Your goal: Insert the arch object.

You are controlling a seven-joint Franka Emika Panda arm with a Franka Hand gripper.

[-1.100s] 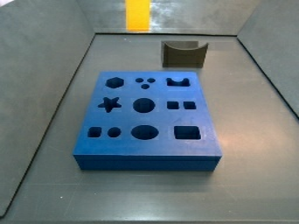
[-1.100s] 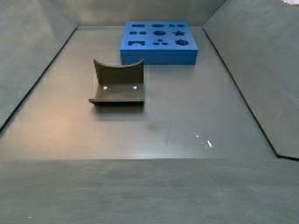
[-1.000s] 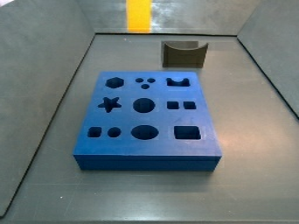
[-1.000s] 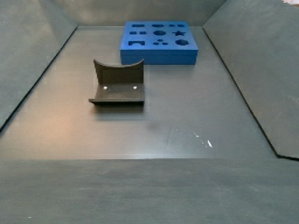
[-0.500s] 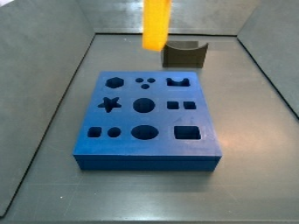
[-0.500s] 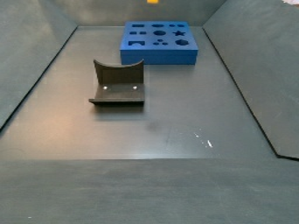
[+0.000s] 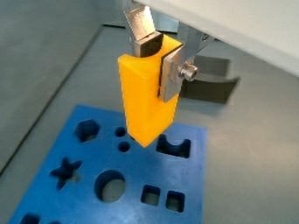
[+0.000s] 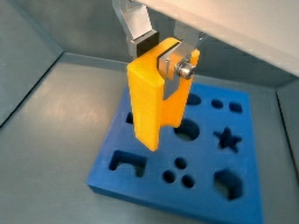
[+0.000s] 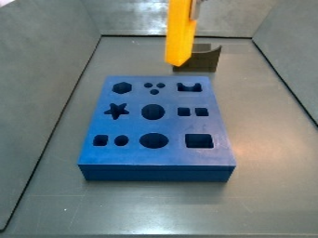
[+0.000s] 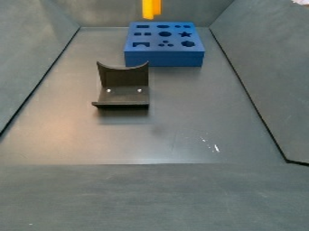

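Note:
The arch object, a tall yellow-orange block [image 7: 145,101], hangs upright in my gripper [image 7: 159,56]. The silver fingers [image 7: 174,72] are shut on its upper end. It also shows in the other wrist view [image 8: 152,105] with the gripper [image 8: 159,54]. The blue board [image 9: 155,172] with its several shaped holes lies below it. In a side view the block [image 9: 181,33] hangs above the board's far edge, clear of it. In the other side view only its lower end [image 10: 150,8] shows at the picture's edge. A bit of the gripper shows above the block in the first side view.
The dark fixture [image 10: 121,86], with a curved dip in its upright, stands on the grey floor away from the board [image 10: 163,60]. It shows behind the block in a side view [image 9: 202,58] and in a wrist view [image 7: 212,85]. Grey walls surround the floor.
The arch object has moved down and toward the board's far edge in the gripper. It now shows in both side views.

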